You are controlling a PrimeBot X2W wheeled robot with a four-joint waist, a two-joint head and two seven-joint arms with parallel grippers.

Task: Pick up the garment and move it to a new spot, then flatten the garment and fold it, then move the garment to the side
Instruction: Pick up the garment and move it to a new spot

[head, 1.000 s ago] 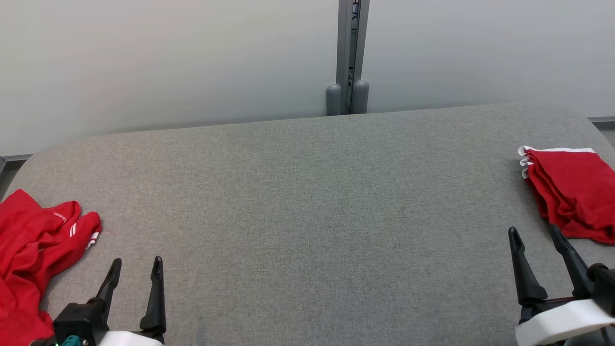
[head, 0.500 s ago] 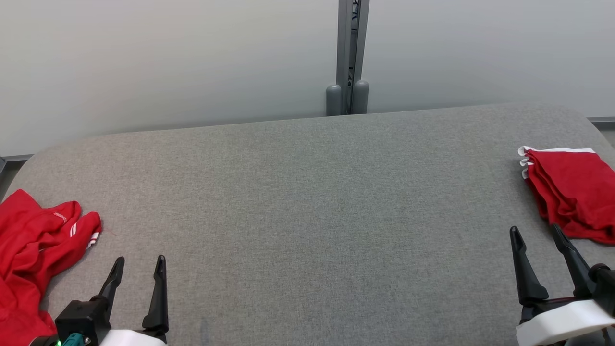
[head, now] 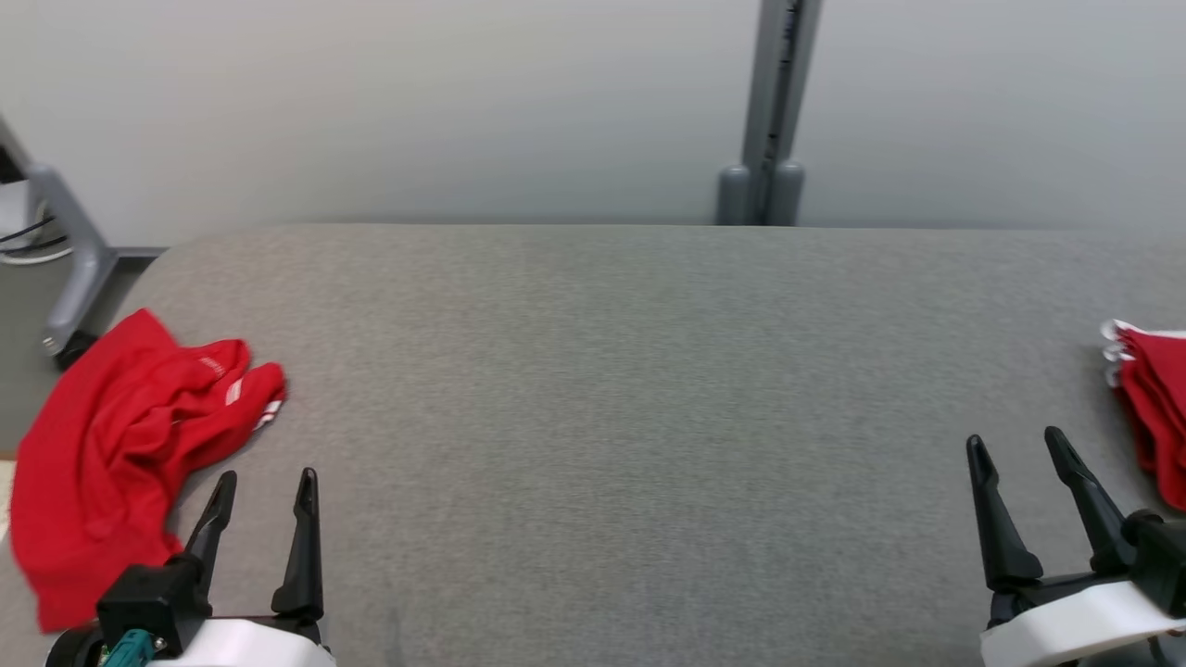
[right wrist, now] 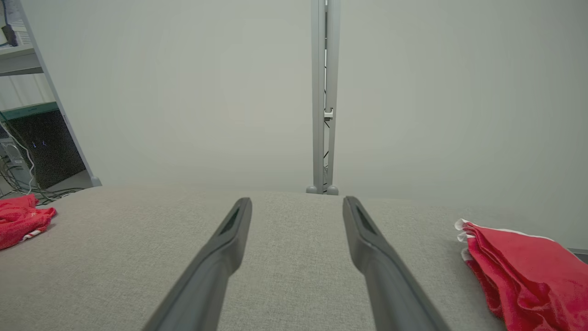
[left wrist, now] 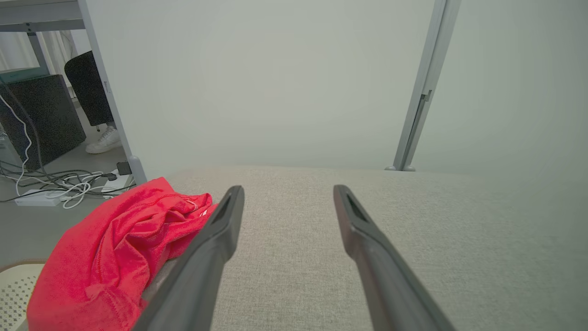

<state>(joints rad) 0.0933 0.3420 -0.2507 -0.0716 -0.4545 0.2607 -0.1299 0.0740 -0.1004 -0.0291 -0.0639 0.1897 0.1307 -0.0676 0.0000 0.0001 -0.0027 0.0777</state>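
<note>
Both left gripper and right gripper stood wide, empty; pickup pending, needing a reach to the crumpled red garment at lower left.

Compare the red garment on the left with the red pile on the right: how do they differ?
The left garment is crumpled and spread loosely; the right pile is folded in neat layers. White edging lines the right pile's stacked ends; the left garment shows only small white stripes. Both are red and rest on the grey table.
</note>
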